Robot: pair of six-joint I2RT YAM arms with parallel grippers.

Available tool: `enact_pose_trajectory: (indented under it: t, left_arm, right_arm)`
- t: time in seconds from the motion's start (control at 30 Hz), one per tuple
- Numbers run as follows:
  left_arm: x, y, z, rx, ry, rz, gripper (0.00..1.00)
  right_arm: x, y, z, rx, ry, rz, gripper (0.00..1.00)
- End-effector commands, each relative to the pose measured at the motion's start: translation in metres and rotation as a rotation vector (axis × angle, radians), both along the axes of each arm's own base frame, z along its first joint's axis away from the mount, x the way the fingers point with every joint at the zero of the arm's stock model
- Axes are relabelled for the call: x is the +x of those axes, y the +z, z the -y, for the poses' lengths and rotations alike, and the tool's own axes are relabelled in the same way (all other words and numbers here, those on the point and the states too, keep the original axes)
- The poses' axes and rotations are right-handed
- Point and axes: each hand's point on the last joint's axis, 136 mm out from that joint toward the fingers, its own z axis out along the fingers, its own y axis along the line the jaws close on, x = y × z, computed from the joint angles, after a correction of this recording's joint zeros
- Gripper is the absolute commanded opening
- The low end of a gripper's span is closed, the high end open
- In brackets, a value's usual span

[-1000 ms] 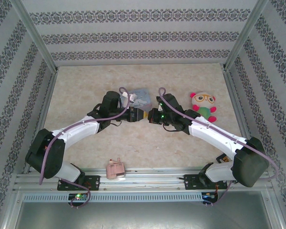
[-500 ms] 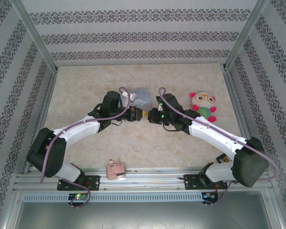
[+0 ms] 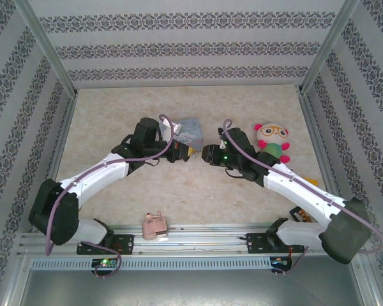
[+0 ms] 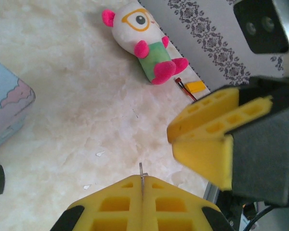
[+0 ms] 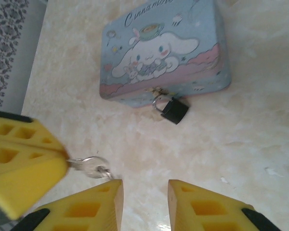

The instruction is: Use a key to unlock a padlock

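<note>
The key (image 5: 86, 166), a small silver one with a ring on its head, is pinched between the yellow fingers (image 5: 24, 166) of my left gripper (image 3: 189, 153), which is shut on it. In the left wrist view only a thin sliver of the key (image 4: 141, 170) pokes out of the closed tips. My right gripper (image 5: 144, 202) stands open just right of the key's head, nothing between its fingers (image 4: 204, 156). The black padlock (image 5: 174, 110) hangs by its silver shackle from the latch of the blue cartoon tin (image 5: 164, 48), resting on the table a short way beyond both grippers.
A plush toy (image 3: 272, 141) lies right of the right arm, with a yellow-and-orange item (image 4: 195, 87) beside it near the wall. A pink plastic toy (image 3: 155, 224) sits at the near edge. Patterned walls enclose the table (image 3: 115, 115).
The right gripper has opened, let go of the key and drawn back to the right. The left gripper closed on the key and now holds it alone.
</note>
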Motion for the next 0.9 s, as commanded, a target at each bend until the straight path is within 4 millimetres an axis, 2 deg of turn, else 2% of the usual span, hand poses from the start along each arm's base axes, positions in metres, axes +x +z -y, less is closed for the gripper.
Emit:
enact_pose_trajectory:
  t: [0.0, 0.2, 0.47, 0.63, 0.77, 0.87]
  left_arm:
    - [-0.016, 0.016, -0.002, 0.045, -0.093, 0.090, 0.00]
    - [-0.038, 0.031, -0.002, 0.062, -0.228, 0.165, 0.00]
    - [-0.063, 0.055, -0.006, 0.001, -0.314, 0.277, 0.00]
    - [-0.072, 0.069, -0.004, -0.066, -0.338, 0.310, 0.00]
    - [-0.072, 0.070, -0.004, -0.075, -0.334, 0.306, 0.00]
    - [-0.072, 0.073, -0.003, -0.098, -0.333, 0.307, 0.00]
  right_arm:
    - [0.001, 0.001, 0.013, -0.023, -0.007, 0.053, 0.33]
    - [-0.010, 0.023, 0.002, 0.060, 0.119, 0.177, 0.29]
    - [-0.034, 0.074, -0.013, 0.348, 0.326, 0.349, 0.33]
    - [-0.048, 0.084, -0.023, 0.415, 0.420, 0.378, 0.32]
    - [-0.056, 0.095, -0.031, 0.470, 0.479, 0.410, 0.32]
    - [-0.059, 0.096, -0.035, 0.470, 0.497, 0.416, 0.33]
